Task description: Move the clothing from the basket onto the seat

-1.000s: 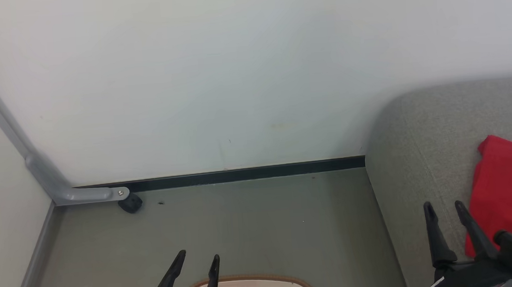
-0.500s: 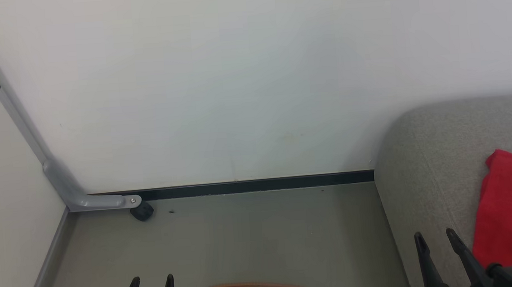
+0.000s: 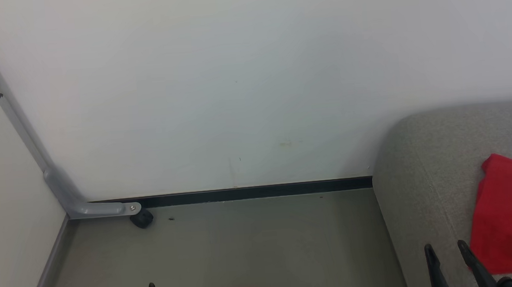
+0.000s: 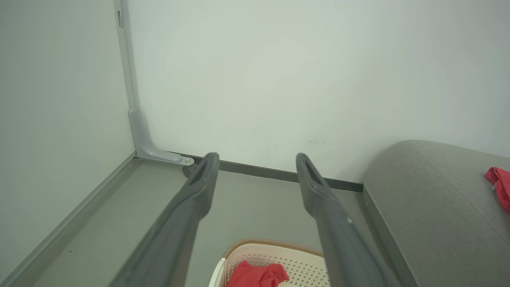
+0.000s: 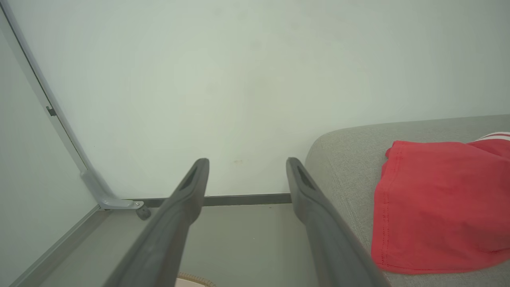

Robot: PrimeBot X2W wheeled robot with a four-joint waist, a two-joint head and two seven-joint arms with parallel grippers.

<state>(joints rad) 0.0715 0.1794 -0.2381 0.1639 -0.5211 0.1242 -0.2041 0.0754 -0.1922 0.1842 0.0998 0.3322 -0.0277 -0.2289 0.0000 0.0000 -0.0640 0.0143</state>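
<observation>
Holding nothing, both claws are released: the left gripper (image 4: 257, 159) has its two fingers spread wide with only air between them, and the right gripper (image 5: 247, 163) stands the same way, empty. I judge that the left one hangs near the basket (image 4: 275, 244), a little above it, because the next piece to take is there. The right one waits over the near edge of the seat (image 5: 342, 159), just beside a red garment (image 5: 434, 203) that lies on the grey cushion, with white stripes showing at its far side. So one part of the task looks already done. Inside the basket a crumpled red cloth (image 4: 257, 276) rests against the perforated wall; most of the basket is cut off, so I cannot tell if more lies under it. The basket stands on the floor (image 3: 253, 238), near the seat and, as far as I see, not touching it
</observation>
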